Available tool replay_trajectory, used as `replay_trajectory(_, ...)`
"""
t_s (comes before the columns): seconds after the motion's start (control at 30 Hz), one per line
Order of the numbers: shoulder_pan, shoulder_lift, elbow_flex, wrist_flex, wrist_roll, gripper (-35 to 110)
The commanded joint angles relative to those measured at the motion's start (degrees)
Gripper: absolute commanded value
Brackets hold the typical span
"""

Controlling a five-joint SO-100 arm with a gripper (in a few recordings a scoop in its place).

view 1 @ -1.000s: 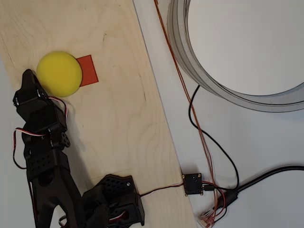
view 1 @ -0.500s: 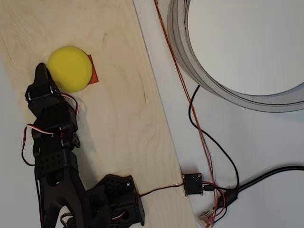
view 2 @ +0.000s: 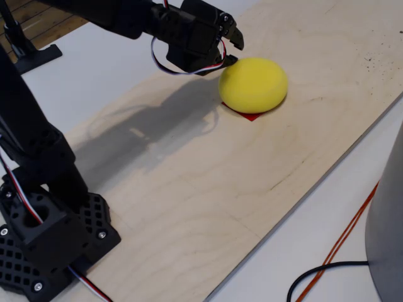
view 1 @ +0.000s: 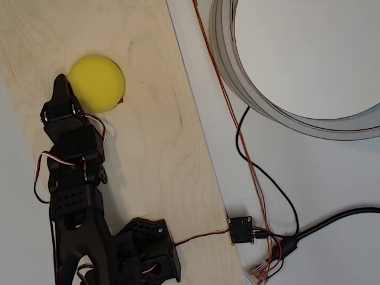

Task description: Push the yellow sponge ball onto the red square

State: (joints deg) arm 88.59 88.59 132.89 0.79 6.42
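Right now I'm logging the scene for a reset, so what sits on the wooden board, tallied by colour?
Yellow: 1, the yellow sponge ball
Red: 1, the red square, mostly hidden under the ball
Black: 1, the robot arm, its base on the wooden board and its gripper beside the ball
Total: 3

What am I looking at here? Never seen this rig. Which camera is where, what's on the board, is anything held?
It is a small black robot arm bolted to a plywood board. One picture looks straight down from above; the other is a fixed camera low at the side. The arm ends in a two-finger claw, which sits against the yellow sponge ball and holds nothing. The ball rests over the red square, leaving just a sliver visible. Beside the board lie cables and a large grey ring.
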Motion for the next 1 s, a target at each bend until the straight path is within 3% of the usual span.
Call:
replay_trajectory(0.0, 1.0, 1.6, -0.3, -0.2, 0.1, 4)
replay_trajectory(0.43, -1.7, 6.5, 0.5, 0.0, 3.0, 4)
replay_trajectory(0.7, -1.0, 9.2, -9.6, 9.6, 1.6, 4)
replay_trajectory(0.97, 3.6, 3.7, -16.9, 10.2, -1.1, 4)
